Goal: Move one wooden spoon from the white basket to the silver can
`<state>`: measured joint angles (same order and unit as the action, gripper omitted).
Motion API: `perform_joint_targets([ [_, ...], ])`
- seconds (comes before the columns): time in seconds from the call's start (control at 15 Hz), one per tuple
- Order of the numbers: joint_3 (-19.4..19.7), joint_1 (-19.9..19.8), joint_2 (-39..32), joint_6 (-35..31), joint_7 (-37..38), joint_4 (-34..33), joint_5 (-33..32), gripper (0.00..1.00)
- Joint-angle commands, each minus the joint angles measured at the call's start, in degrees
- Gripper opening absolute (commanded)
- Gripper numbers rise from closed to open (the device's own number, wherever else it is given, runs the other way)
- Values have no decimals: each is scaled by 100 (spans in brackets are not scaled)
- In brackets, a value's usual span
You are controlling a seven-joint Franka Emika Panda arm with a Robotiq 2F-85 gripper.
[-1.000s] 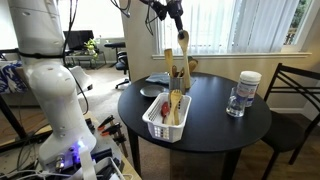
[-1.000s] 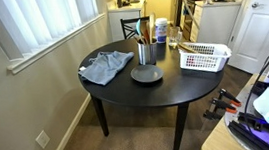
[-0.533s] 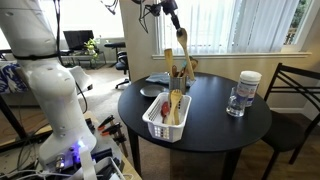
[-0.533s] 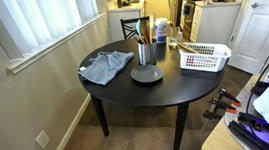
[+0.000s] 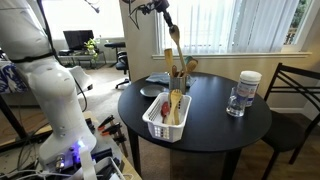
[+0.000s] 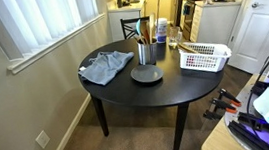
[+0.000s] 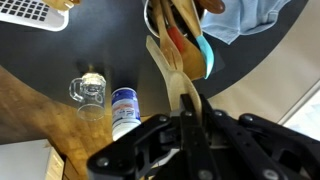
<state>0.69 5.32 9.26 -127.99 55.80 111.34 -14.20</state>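
Note:
My gripper (image 7: 190,118) is shut on a pale wooden spoon (image 7: 166,68) by its head. In an exterior view the gripper (image 5: 164,14) is high above the table, and the spoon (image 5: 172,36) hangs from it just above the silver can (image 5: 178,76). The can holds several utensils, including wooden spoons and a red-tipped one. In the wrist view the can (image 7: 182,30) lies under the spoon's handle. The white basket (image 5: 160,122) sits at the table's near edge with wooden spoons in it. It also shows in the other exterior view (image 6: 204,56).
A white jar with a white lid (image 5: 248,86) and a glass mug (image 5: 235,101) stand on the round black table (image 5: 215,125). A grey plate (image 6: 146,75) and a blue cloth (image 6: 106,65) lie near the can (image 6: 145,53). A chair stands at the table.
The gripper has moved sideways and a little up with the spoon. The spoon now hangs more directly over the can.

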Motion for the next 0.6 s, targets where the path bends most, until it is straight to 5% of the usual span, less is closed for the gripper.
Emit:
perform_joint_targets([
  [0.0, -163, -143, 660, -608, -433, 662, 580, 6],
  [0.53, -166, -304, 925, -1220, -864, 1449, 1521, 6],
])
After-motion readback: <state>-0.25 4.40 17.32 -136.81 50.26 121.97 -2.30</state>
